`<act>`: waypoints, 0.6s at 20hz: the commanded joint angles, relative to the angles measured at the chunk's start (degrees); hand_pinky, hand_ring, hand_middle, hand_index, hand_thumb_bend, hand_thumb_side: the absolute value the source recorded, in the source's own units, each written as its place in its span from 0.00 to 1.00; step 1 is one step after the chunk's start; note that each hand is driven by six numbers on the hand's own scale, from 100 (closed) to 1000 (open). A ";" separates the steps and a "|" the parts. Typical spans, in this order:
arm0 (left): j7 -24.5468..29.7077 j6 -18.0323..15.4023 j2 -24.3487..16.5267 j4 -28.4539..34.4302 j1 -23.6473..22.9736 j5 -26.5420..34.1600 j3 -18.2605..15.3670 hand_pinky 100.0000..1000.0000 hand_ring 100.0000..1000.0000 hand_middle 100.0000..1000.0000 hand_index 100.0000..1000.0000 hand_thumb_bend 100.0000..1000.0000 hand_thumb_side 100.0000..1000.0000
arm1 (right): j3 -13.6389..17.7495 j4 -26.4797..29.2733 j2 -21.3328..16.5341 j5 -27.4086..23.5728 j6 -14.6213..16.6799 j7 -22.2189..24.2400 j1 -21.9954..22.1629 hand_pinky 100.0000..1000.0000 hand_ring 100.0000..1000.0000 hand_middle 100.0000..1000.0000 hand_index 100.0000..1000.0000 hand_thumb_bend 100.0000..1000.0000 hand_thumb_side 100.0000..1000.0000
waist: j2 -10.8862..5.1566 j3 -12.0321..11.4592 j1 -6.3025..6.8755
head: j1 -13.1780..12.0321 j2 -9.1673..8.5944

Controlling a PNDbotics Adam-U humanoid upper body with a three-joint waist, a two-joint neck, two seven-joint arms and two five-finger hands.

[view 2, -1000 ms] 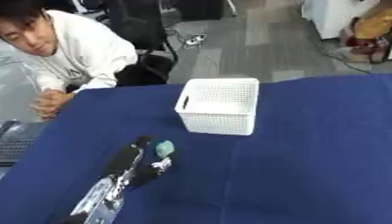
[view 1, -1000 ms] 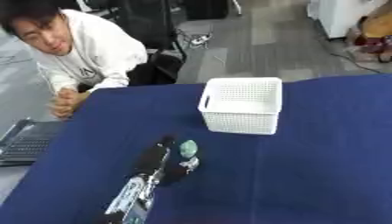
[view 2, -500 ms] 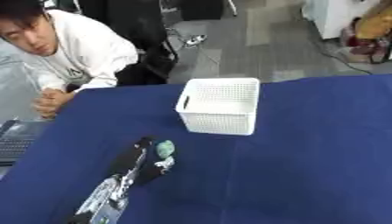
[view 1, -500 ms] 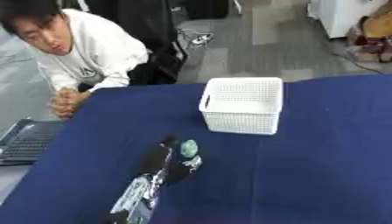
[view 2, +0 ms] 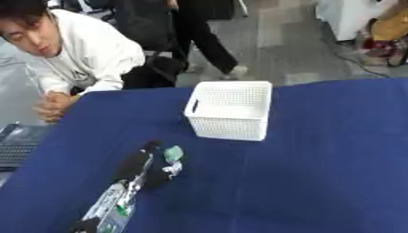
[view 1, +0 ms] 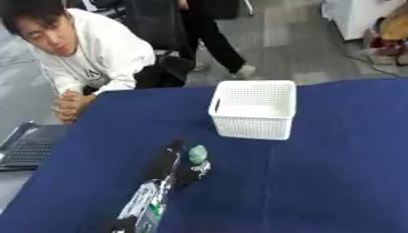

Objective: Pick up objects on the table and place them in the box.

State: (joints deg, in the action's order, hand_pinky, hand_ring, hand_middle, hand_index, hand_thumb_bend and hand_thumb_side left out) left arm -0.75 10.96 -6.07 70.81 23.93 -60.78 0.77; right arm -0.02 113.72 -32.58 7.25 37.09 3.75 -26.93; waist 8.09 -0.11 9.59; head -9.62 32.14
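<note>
A small pale-green object (view 1: 197, 154) lies on the blue table (view 1: 318, 182), left of the middle. My left hand (view 1: 169, 164), black with a silver arm, reaches in from the lower left and sits right against the object's left side. It is open and does not hold the object. The white mesh box (view 1: 253, 109) stands upright beyond and to the right of the hand, apart from it, and looks empty from here. My right hand shows in neither view.
A laptop (view 1: 28, 148) lies off the table's left edge. A person in a white top (view 1: 88, 59) leans on the far left corner with clasped hands, touching none of the objects.
</note>
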 commanded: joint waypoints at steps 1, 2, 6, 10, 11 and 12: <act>-0.40 0.17 -0.33 0.17 0.93 -0.55 -0.75 0.56 0.75 0.96 0.99 0.49 1.00 | 0.48 0.87 -0.31 0.24 0.07 -0.23 -0.93 0.00 0.19 0.24 0.53 0.00 1.00 | -0.57 -0.02 -0.59 | -0.38 -0.89; -0.43 0.18 -0.31 0.07 0.99 -0.60 -0.79 0.56 0.75 0.96 0.99 0.49 1.00 | 0.48 0.87 -0.31 0.24 0.07 -0.23 -0.94 0.00 0.19 0.24 0.53 0.00 1.00 | -0.57 -0.02 -0.59 | -0.38 -0.91; -0.53 0.16 -0.26 -0.32 1.09 -0.72 -0.96 0.56 0.75 0.96 0.99 0.49 1.00 | 0.49 0.87 -0.30 0.23 0.09 -0.24 -0.96 0.00 0.19 0.24 0.53 0.00 1.00 | -0.55 0.00 -0.60 | -0.35 -0.97; -0.60 0.01 -0.40 -0.67 1.28 -0.49 -1.13 0.56 0.75 0.96 0.99 0.48 1.00 | 0.51 0.87 -0.27 0.23 0.10 -0.26 -0.95 0.00 0.19 0.24 0.53 0.00 1.00 | -0.52 -0.05 -0.63 | -0.29 -1.06; -0.61 -0.04 -0.42 -0.82 1.33 -0.46 -1.14 0.57 0.75 0.96 0.99 0.48 1.00 | 0.50 0.87 -0.26 0.23 0.11 -0.25 -0.96 0.00 0.19 0.24 0.53 0.00 1.00 | -0.50 -0.04 -0.65 | -0.31 -1.09; -0.61 -0.07 -0.43 -1.06 1.41 -0.48 -1.18 0.57 0.75 0.96 0.99 0.48 1.00 | 0.50 0.87 -0.23 0.22 0.12 -0.25 -0.98 0.00 0.19 0.24 0.53 0.00 1.00 | -0.48 -0.03 -0.67 | -0.32 -1.12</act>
State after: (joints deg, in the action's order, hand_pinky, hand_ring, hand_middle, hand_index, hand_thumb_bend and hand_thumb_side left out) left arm -1.30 10.95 -5.83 69.59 24.54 -61.20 0.14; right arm -0.01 113.72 -32.19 7.25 37.17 3.66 -26.98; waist 8.09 -0.11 9.57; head -9.62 31.69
